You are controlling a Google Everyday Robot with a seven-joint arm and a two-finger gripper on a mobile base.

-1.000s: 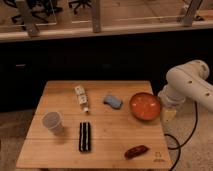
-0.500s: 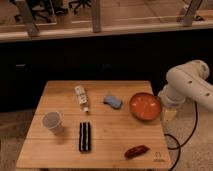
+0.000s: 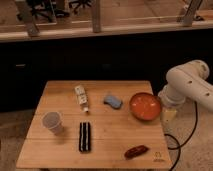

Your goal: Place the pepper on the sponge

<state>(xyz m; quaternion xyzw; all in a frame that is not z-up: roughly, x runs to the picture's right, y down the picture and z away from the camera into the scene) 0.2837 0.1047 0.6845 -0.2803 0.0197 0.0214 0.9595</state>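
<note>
Nothing has moved; released claw (image 3: 167, 114) hangs beside the bowl (image 3: 145, 106), sponge (image 3: 113, 101) beyond it, pepper (image 3: 136, 151) well apart.

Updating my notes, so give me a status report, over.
Gripper open, empty, at the table right edge beside the bowl. Pepper lies front right, apart from sponge. Sponge top bare. Bowl stands between gripper and sponge.

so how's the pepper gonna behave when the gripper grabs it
The pepper looks glossy, so it may slip in a pinch. It's small and elongated, so it is probably light and apt to roll if nudged sideways. The gripper hangs open beside the bowl, well away from the pepper.
</note>
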